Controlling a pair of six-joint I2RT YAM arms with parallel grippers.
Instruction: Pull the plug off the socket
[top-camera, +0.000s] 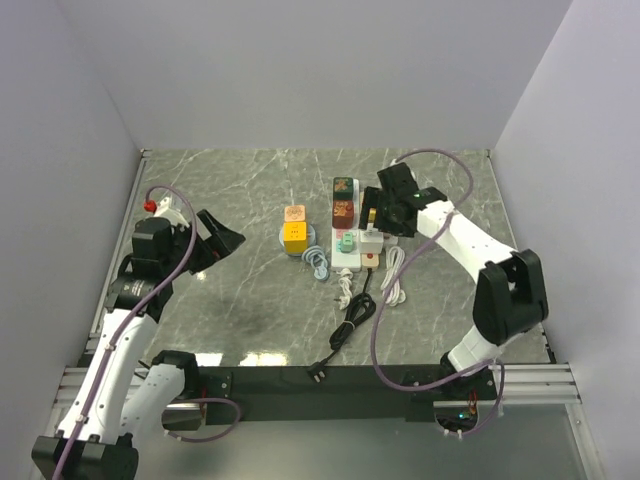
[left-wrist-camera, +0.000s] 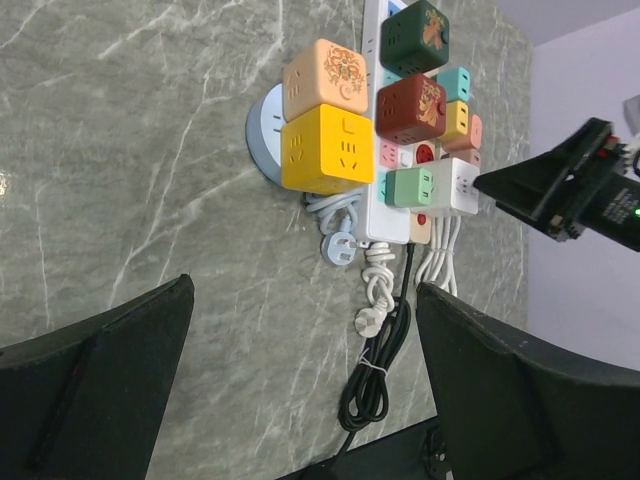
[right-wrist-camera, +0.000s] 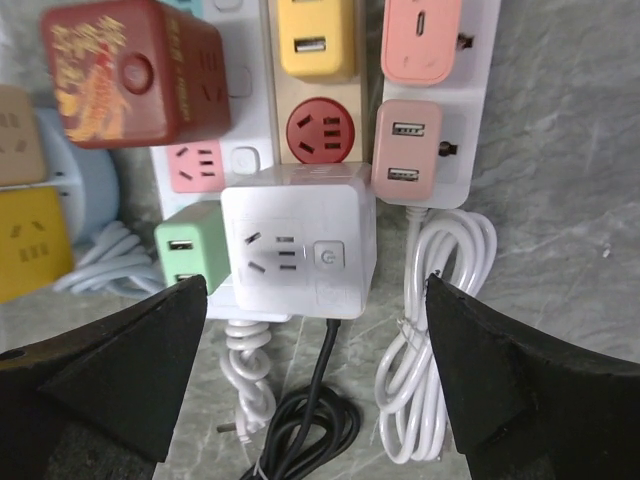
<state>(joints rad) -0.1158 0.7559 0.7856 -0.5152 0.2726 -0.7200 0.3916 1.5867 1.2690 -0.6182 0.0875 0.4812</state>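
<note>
Several cube plugs sit on white socket strips (top-camera: 352, 262) mid-table. A white cube plug (right-wrist-camera: 298, 240) (top-camera: 371, 243) stands at the strip's near end, with a green one (right-wrist-camera: 192, 250) on its left and a pink one (right-wrist-camera: 407, 150) behind it on the right. My right gripper (right-wrist-camera: 313, 290) (top-camera: 385, 215) hovers over the white cube, open, its fingers apart on either side and touching nothing. My left gripper (left-wrist-camera: 303, 300) (top-camera: 215, 240) is open above bare table, well left of the strips (left-wrist-camera: 385, 215).
A red-brown cube (right-wrist-camera: 135, 70), a yellow plug (right-wrist-camera: 315, 38) and a dark green cube (left-wrist-camera: 420, 35) sit further back. Yellow (left-wrist-camera: 320, 150) and peach (left-wrist-camera: 325, 80) cubes sit on a round blue base at the left. Coiled black (top-camera: 350, 320) and white (top-camera: 395, 280) cables lie nearer.
</note>
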